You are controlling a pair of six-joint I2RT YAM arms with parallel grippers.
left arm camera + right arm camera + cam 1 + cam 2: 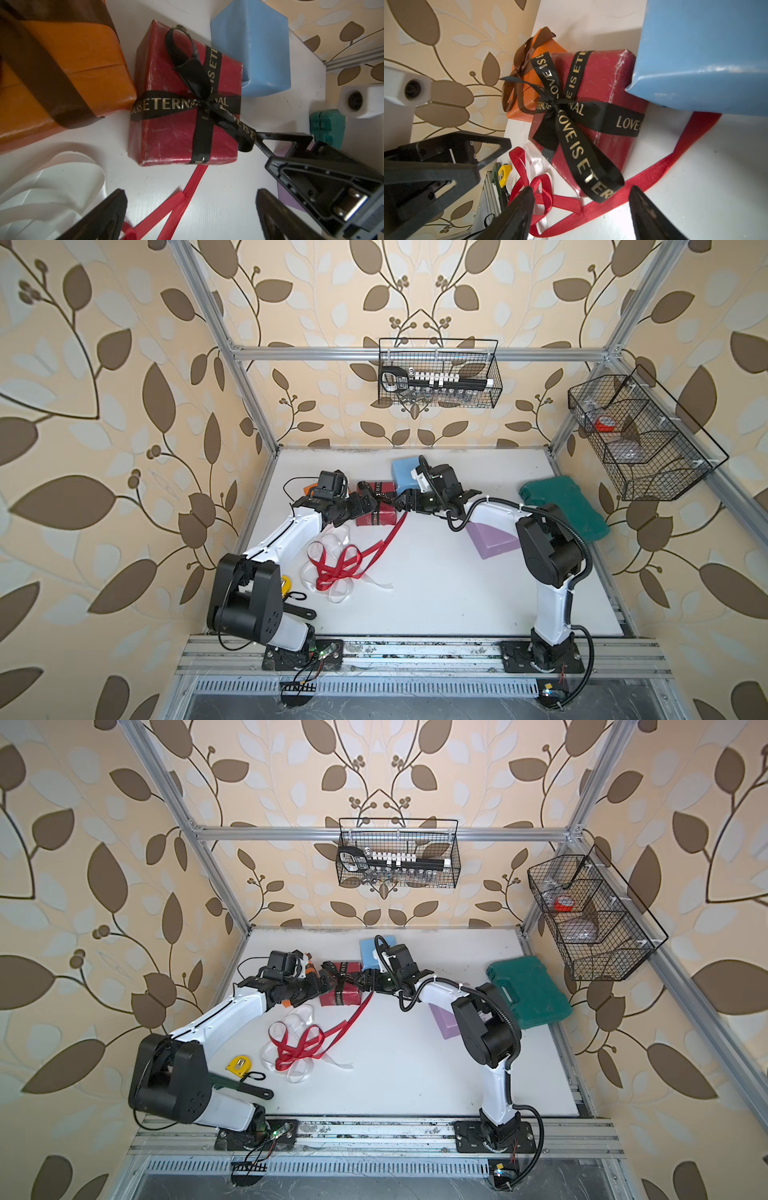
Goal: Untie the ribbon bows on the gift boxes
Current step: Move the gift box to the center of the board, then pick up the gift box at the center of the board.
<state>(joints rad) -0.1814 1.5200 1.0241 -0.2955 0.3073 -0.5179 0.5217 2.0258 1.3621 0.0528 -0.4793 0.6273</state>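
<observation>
While left fingers (108,214) and right fingers (517,214) stand spread, the black bow (560,104) sits tied on the dark red box (602,83) toward the worktop's (436,593) far edge, so you'd best pinch its tail (583,166) and pull.

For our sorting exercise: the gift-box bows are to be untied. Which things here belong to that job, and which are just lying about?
Job: dark red box, black bow, orange box, brown bow, blue box, lilac box, loose red ribbon, loose white ribbon.
Lying about: green case, tape measure, wire baskets.
</observation>
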